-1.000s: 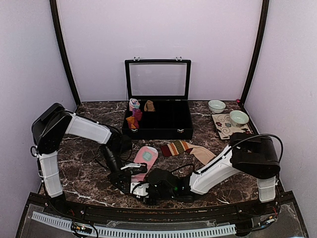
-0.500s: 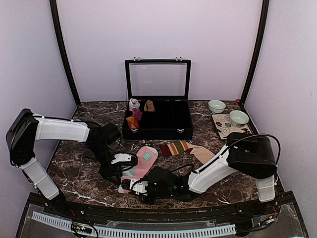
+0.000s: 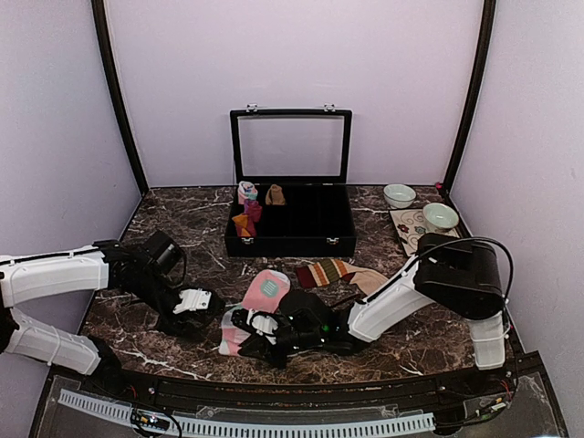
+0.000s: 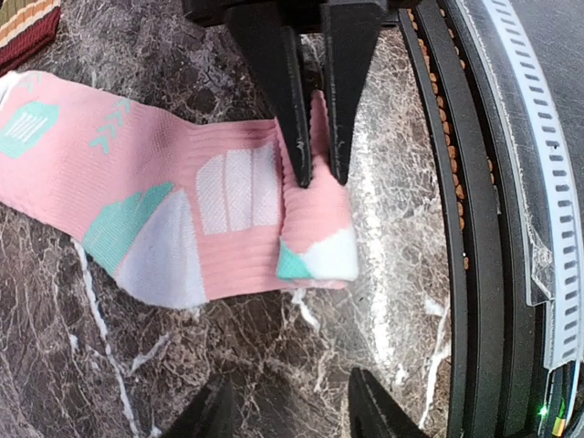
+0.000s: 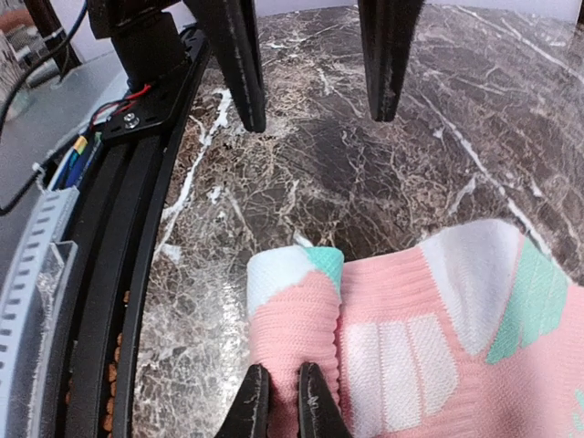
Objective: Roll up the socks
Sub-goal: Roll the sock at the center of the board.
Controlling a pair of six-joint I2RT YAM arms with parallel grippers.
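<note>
We take the black case [image 3: 290, 239] at the back of the marble table [image 3: 164, 219] as our mark. The pink sock [image 4: 155, 155], patterned in mint and white, lies flat in front of the case, nearer to us than its left half and running towards the table's front edge. The striped sock [image 3: 330, 271] lies just in front of the case's right front corner, close beside the pink one; from above we cannot tell whether the two touch.

The right gripper [image 5: 279, 406] is at the end of the pink sock farthest from the case. Its fingers [image 4: 283, 91] are pressed together on a raised fold of the pink cloth. The white and mint toe [image 4: 319, 260] is turned over beside that fold. The pinch may take in one layer or two; we cannot be sure.

The left gripper [image 4: 290, 411] faces that same end from the side away from the case's right half. Its jaws stand apart above bare marble, with nothing between them, and it is clear of the sock.
</note>
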